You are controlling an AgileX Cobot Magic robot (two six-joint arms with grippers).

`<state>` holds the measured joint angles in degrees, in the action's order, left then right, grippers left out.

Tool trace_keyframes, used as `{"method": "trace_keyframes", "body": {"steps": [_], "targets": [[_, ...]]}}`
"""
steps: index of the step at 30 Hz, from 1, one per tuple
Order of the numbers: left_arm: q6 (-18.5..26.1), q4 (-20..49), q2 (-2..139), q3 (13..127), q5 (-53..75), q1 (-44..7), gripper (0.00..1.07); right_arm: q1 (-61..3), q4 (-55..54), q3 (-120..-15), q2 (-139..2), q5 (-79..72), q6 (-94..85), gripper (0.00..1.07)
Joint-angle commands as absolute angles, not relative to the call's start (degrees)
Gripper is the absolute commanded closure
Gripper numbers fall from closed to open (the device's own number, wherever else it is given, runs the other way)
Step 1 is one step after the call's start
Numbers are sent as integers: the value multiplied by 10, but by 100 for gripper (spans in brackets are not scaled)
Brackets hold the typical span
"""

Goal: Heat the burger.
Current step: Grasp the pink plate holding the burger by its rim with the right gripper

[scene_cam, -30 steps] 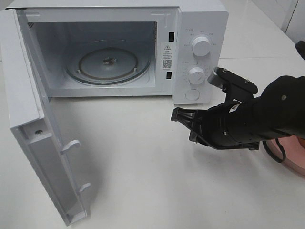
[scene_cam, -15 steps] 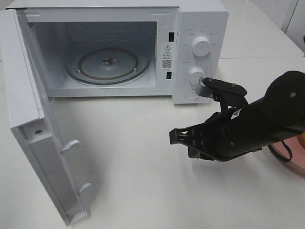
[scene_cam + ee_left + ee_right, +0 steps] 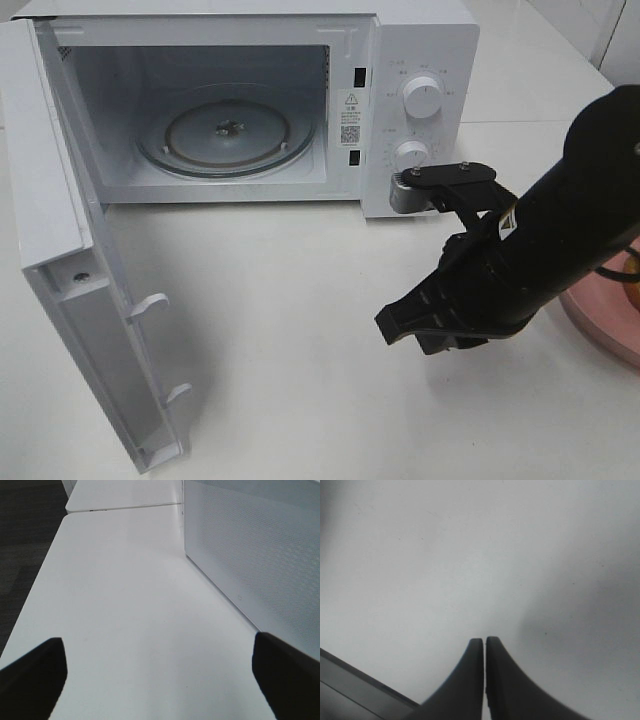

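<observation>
Risk: on a careless swing, my black right gripper (image 3: 398, 326), pinched together and empty, could knock the round pink plate (image 3: 600, 312) beside its arm; my left gripper (image 3: 160, 672) gapes wide.

Bright, even light; soft shadows.

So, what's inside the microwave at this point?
Only the glass turntable, nothing on it; no burger in there. The microwave's own top hides the cavity ceiling.
</observation>
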<state>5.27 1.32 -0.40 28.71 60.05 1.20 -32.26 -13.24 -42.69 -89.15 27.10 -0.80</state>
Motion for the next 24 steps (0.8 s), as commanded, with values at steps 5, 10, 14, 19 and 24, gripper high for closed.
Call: {"method": "trace_keyframes", "body": {"steps": [5, 10, 14, 19, 24], "targets": [[50, 13, -14, 285, 595, 13, 14, -308, -24, -477, -885, 372, 58, 101], [50, 13, -14, 285, 595, 13, 14, -283, -23, -498, -885, 421, 54, 100], [50, 13, -14, 285, 595, 13, 14, -256, -5, -519, -885, 468, 38, 92], [50, 13, -14, 285, 595, 13, 14, -229, 18, -528, -885, 493, 38, 62], [50, 13, -14, 285, 595, 13, 14, -203, 24, -532, -885, 500, 33, 22]]}}
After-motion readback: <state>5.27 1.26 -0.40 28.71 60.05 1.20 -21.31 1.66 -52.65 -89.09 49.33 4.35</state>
